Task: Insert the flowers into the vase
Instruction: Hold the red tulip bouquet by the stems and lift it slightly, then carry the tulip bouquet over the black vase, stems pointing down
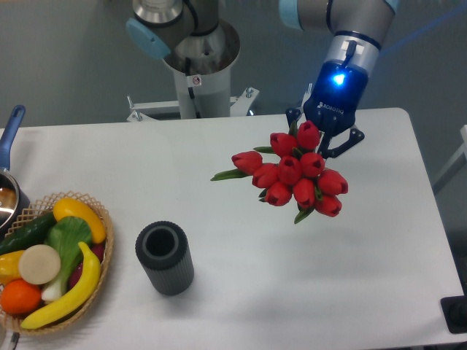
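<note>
A big white table with round corners fills most of the view. Its top is smooth and the light on it is soft and even. Behind its far edge stands a grey-blue wall. A grey metal post on a white base stands behind the middle of the far edge. Past the right edge there is dark grey floor. A small black thing sits at the near right corner

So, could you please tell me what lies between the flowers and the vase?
Only bare white table separates the flowers from the vase in the fixed camera view.
</note>
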